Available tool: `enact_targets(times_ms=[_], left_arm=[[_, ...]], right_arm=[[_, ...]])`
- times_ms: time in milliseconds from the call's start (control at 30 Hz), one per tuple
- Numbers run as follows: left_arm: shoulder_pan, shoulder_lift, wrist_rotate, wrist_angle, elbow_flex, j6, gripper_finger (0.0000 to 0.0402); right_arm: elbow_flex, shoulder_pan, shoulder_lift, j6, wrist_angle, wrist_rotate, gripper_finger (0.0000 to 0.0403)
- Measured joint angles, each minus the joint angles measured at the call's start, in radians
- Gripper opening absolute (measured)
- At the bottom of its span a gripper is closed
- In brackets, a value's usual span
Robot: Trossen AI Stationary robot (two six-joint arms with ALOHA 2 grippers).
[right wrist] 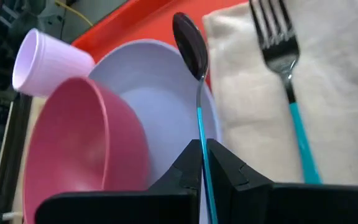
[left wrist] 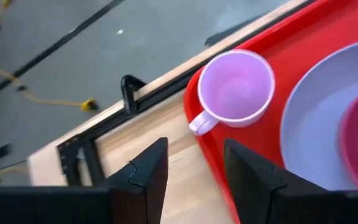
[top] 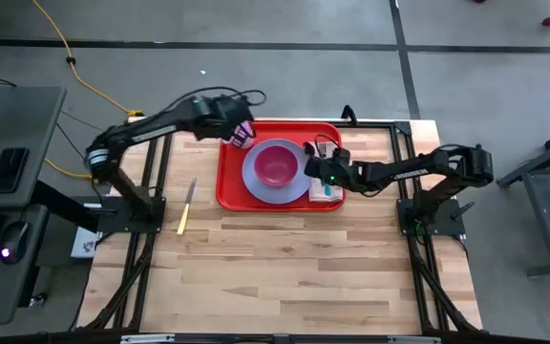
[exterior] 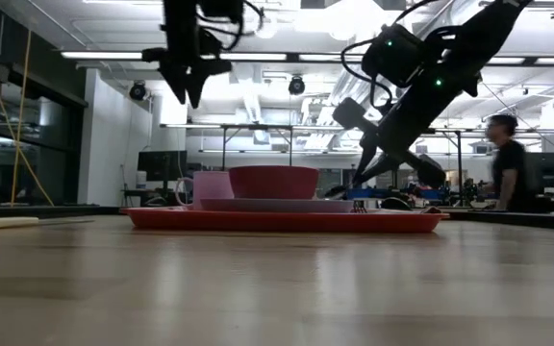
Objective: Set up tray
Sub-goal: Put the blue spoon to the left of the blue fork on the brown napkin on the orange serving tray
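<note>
A light wooden slatted table (top: 285, 268) carries everything; near its left edge, well apart from the rest, lies a table knife with a pale yellow handle (top: 186, 207); toward the far edge, about midway across, sits the large flat red plastic rectangular tray (top: 232, 186) with rounded corners and a raised rim, glossy, its long sides running along the table's far edge; in the middle of the tray rests a round lavender plastic plate (top: 253, 175), and on the plate stands a deep pink plastic bowl (top: 277, 164); the bowl looks empty; at the tray's right edge, beside the plate, lies a small tan rectangular cloth napkin (right wrist: 328, 93) with a metal fork with a teal handle (right wrist: 288, 81) on it, tines pointing to the far edge; the right gripper (right wrist: 202, 163) hangs low over the plate's right rim, its fingers pinched tight on the teal handle of a metal spoon (right wrist: 192, 46), whose dark bowl hangs over the plate's rim where it meets the napkin; at the tray's far left corner stands a small lavender plastic mug (left wrist: 236, 90) with a side handle, upright and empty; the left gripper (left wrist: 194, 171) hovers above that corner, its fingers part open and clasping nothing.
</note>
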Motion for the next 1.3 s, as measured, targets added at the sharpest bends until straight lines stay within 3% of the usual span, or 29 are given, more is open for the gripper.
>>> enact_targets(times_ms=[267, 500, 767, 1133, 1300], left_arm=[[0.016, -0.195, 0.1, 0.162, -0.181, 0.03, 0.0182], [0.016, -0.242, 0.117, 0.204, -0.264, 0.031, 0.0182], [0.016, -0.325, 0.251, 0.375, -0.394, 0.136, 0.0182], [0.017, -0.412, 0.243, 0.387, -0.429, 0.185, 0.0182], [0.017, -0.416, 0.235, 0.386, -0.429, 0.194, 0.0182]], right_arm=[[0.0, -0.025, -0.011, 0.006, 0.005, 0.031, 0.0], [0.0, -0.027, -0.012, 0.03, -0.015, 0.042, 0.0], [0.0, -0.028, -0.012, 0.063, -0.017, 0.06, 0.0], [0.013, -0.023, -0.01, 0.104, -0.024, 0.055, 0.0], [0.053, -0.023, 0.058, 0.118, -0.041, 0.036, 0.0]])
